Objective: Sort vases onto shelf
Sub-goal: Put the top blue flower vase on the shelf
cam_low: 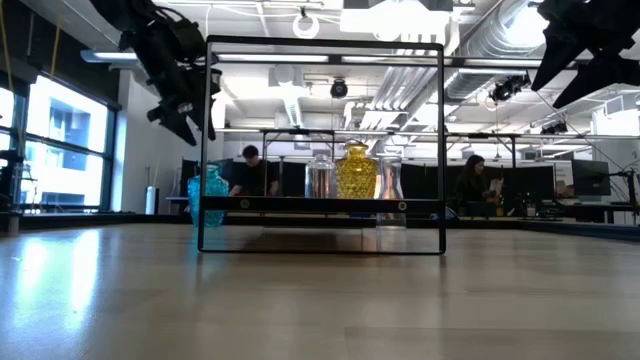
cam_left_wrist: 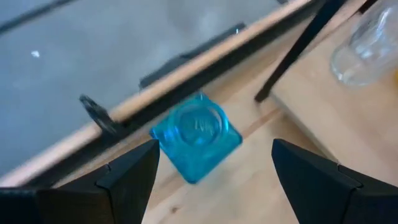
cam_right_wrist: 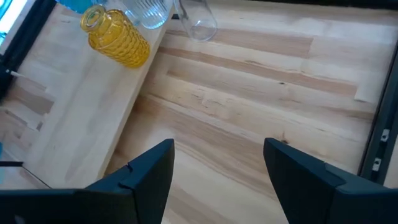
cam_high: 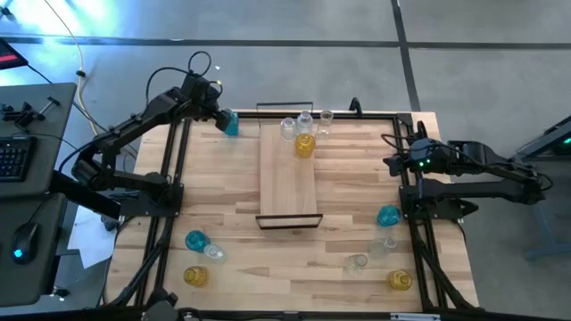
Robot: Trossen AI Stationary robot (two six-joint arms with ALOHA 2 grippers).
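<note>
Overhead, the left gripper (cam_high: 220,114) hangs fingers spread wide above a standing teal vase (cam_high: 231,124), holding nothing.

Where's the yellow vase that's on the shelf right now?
In the high view the yellow vase stands at the shelf's far end, beside a clear vase.

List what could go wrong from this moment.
1. The teal vase stands on the tabletop near its far edge, beside the shelf, not on it; a bump from the open left gripper above it could tip it over the edge.
2. The yellow vase and clear vases crowd the shelf's far end; placing another there could knock one over.
</note>
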